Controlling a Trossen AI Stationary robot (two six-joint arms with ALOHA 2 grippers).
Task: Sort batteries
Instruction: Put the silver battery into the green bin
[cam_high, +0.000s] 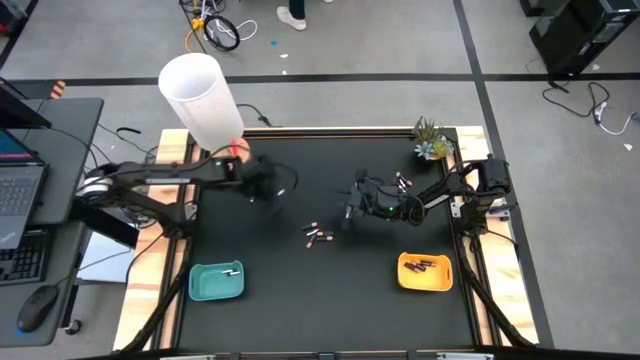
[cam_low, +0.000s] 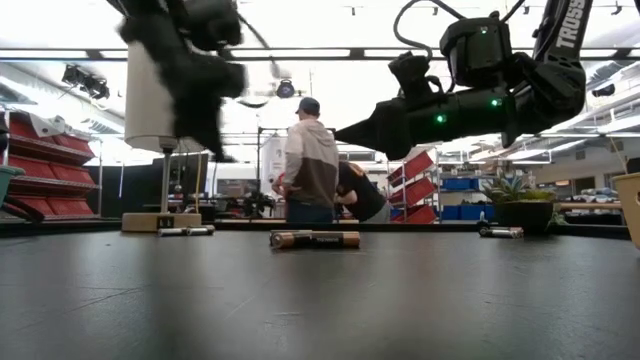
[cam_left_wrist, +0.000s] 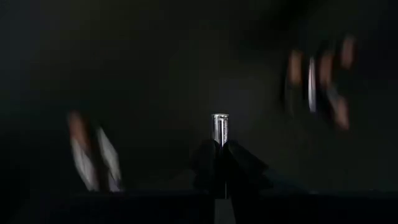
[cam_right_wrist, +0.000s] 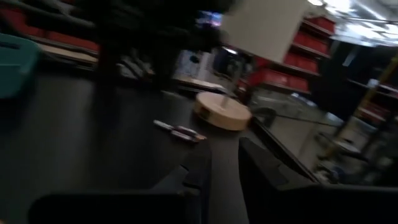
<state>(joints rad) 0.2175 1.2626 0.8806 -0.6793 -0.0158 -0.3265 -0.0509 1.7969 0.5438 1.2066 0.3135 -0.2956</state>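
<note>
High view: the left arm stretches from 9 o'clock across the black desk (cam_high: 330, 300), its left gripper (cam_high: 268, 182) raised toward 11 o'clock. In the left wrist view its fingers (cam_left_wrist: 239, 163) are closed on a pale battery (cam_left_wrist: 219, 129). The right arm bends in from 3 o'clock, the right gripper (cam_high: 352, 212) near the centre with its fingers (cam_right_wrist: 261, 163) slightly parted and nothing between them. Loose batteries (cam_high: 318, 236) lie at the desk's centre; others sit in the teal tray (cam_high: 216, 283) at 7 o'clock and the orange tray (cam_high: 425, 272) at 5 o'clock.
</note>
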